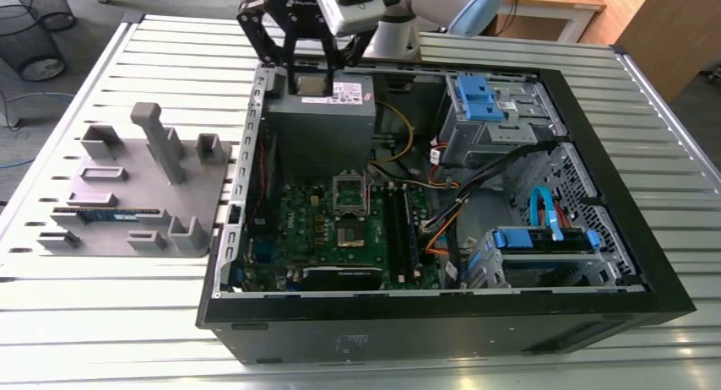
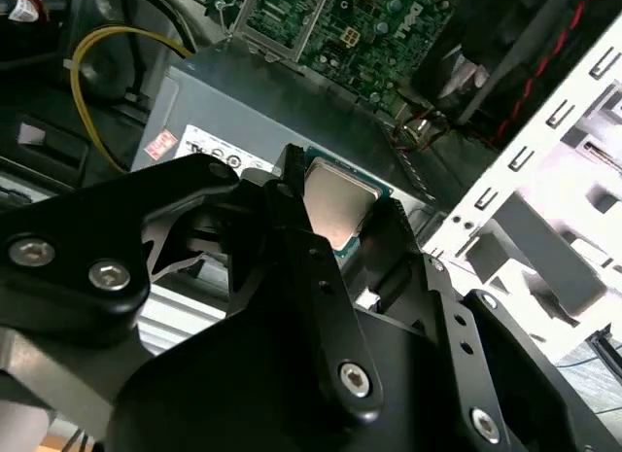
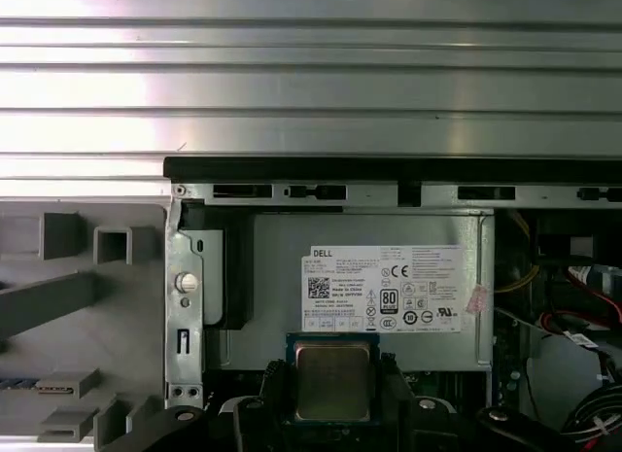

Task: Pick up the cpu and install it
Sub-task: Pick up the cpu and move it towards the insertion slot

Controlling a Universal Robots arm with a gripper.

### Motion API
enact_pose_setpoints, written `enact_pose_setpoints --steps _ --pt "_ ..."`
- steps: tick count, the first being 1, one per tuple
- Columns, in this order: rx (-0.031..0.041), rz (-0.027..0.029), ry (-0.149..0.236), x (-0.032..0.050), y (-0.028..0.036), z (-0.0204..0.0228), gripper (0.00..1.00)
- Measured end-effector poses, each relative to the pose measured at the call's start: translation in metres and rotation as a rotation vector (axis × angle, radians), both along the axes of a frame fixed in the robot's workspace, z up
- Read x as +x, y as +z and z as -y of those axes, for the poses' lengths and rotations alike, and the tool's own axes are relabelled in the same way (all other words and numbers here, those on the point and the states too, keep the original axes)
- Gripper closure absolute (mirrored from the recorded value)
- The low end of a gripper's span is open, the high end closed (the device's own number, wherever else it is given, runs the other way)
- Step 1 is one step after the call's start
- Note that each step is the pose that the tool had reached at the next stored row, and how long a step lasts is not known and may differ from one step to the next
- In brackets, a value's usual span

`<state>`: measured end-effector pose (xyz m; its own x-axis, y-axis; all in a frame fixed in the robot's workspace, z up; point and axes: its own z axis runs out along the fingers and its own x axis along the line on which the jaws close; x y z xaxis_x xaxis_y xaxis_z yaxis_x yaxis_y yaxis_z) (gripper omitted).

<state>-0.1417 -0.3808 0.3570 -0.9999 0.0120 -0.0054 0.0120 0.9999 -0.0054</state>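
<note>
Carry step: fingers [image 3: 274, 399] clamp the cpu [image 3: 332, 379] above the power supply [image 3: 277, 277], near the case [image 1: 428, 327] rim; installation demands square alignment over the socket [image 1: 351, 192]

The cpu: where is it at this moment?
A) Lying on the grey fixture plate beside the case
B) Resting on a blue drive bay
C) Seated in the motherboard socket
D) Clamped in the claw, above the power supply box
D: in the first wrist view the cpu sits gripped in the claw, in front of the labelled power supply box.
</note>
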Motion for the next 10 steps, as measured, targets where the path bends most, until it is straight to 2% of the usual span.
enact_pose_setpoints --steps 10 --pt "-0.0001 0.0000 0.000 0.0379 -0.0008 -0.0016 0.53"
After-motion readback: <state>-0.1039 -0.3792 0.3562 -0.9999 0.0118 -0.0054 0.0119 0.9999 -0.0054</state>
